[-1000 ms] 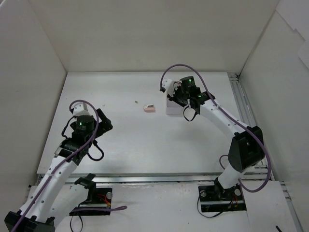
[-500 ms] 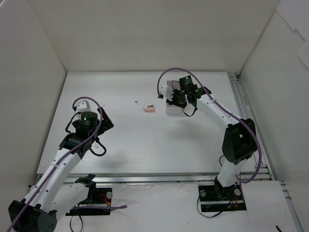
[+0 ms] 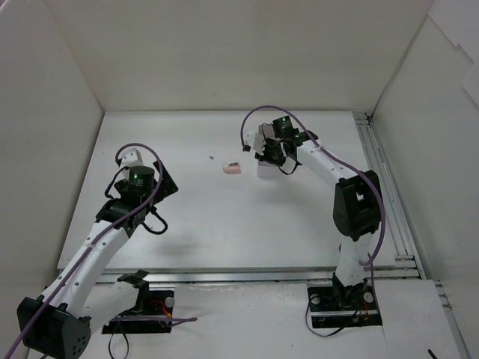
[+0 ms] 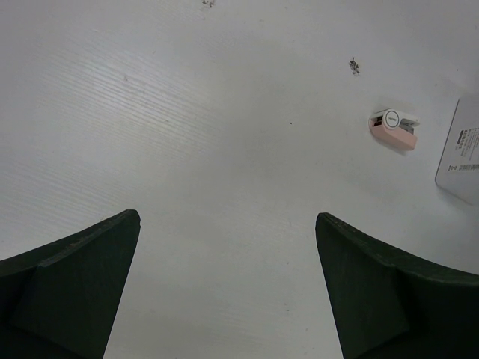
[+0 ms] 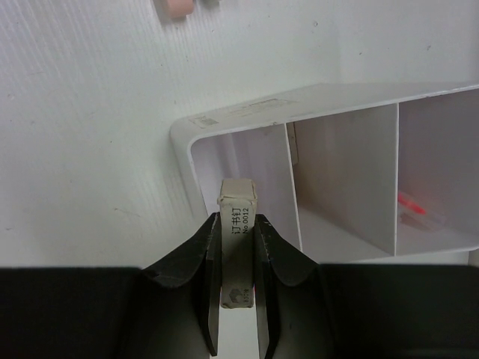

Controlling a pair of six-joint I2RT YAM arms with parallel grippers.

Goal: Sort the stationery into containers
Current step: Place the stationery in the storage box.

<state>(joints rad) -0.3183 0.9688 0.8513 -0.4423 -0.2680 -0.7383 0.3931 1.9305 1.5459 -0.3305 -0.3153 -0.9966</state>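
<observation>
My right gripper (image 5: 238,218) is shut on a cream block (image 5: 238,196) with printed characters and holds it upright over the end compartment of the white divided box (image 5: 224,117). Thin pink sticks (image 5: 416,204) lie in a compartment further along. In the top view the right gripper (image 3: 268,151) hangs over the box (image 3: 266,171) at the back centre. A pale pink eraser-like block (image 3: 233,168) lies on the table left of the box; it also shows in the left wrist view (image 4: 393,129). My left gripper (image 4: 227,215) is open and empty above bare table, at the left of the top view (image 3: 165,186).
White walls enclose the table on three sides. A metal rail (image 3: 382,179) runs along the right edge. Small dark specks (image 4: 353,66) lie on the table near the pink block. A corner of the box (image 4: 459,149) shows at the right of the left wrist view.
My right gripper has moved down with the cream block, over the box. My left arm has extended forward and slightly to the right.
</observation>
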